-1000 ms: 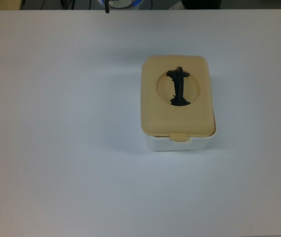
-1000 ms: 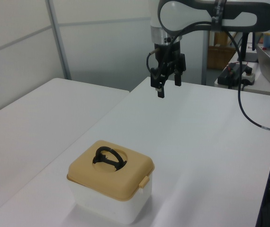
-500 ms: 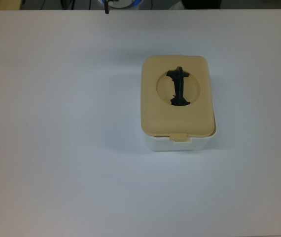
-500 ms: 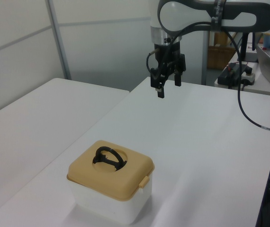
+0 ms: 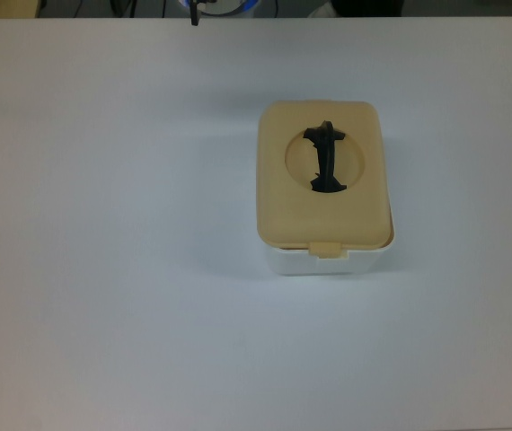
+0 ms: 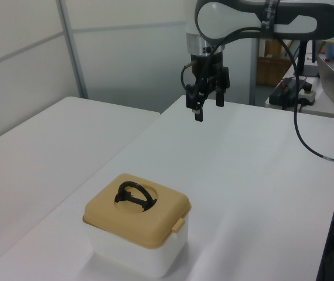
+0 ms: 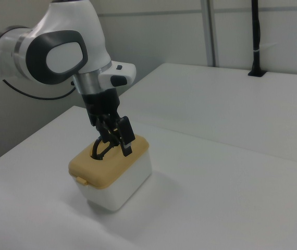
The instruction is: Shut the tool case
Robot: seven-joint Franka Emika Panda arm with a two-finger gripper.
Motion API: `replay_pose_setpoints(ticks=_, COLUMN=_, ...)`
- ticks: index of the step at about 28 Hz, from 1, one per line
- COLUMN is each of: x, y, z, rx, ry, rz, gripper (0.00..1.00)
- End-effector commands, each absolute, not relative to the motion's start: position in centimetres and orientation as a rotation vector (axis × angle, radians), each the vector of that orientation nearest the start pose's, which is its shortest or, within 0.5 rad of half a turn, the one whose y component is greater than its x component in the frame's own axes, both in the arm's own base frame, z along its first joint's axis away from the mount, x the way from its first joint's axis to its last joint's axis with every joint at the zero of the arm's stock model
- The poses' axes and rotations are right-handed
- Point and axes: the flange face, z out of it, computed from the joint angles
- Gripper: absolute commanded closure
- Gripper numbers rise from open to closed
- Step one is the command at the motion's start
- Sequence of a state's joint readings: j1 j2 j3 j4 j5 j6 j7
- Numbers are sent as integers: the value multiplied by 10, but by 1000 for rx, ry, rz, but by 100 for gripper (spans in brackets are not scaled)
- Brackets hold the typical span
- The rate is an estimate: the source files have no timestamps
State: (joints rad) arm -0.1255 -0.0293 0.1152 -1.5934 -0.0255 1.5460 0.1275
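Resting on the white table [image 5: 103,224], the tool case [image 5: 325,184] is a small white rectangular tub [image 6: 135,252] with rounded corners, capped by a tan lid [image 5: 323,211]. The lid sits flat and square on the tub on every visible side, so the case reads as closed. A round recess in the middle of the lid holds a black handle [image 5: 326,158]; in the left view the handle [image 6: 133,195] stands up as a low arch within the recess. A small tan latch tab [image 5: 326,249] projects from one short edge of the lid. With the lid down, the contents of the tub cannot be seen.

In the top view the case stands right of centre on the table, its long axis running top to bottom, the latch tab at the lower end and the handle aligned along that same axis. In the left view the case [image 6: 137,225] is near the lower edge, with the tab [image 6: 179,224] facing the left view's right.

The gripper [image 6: 205,105] hangs high above the table, well apart from the case and farther back in the left view, pointing straight down. Its two black fingers [image 6: 198,111] show a clear gap between them and nothing is held. In the right view the gripper [image 7: 118,139] overlaps the case [image 7: 112,174] only by line of sight.
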Motion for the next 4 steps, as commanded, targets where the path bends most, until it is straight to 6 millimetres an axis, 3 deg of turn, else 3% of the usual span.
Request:
replay_pose_setpoints(ticks=1, x=545, y=-16, z=628, rx=-3144, ry=213, rz=-10, gripper=0)
replay_pose_setpoints(ticks=4, x=547, y=-15, z=629, rx=-3143, ry=210, rz=-36, gripper=0)
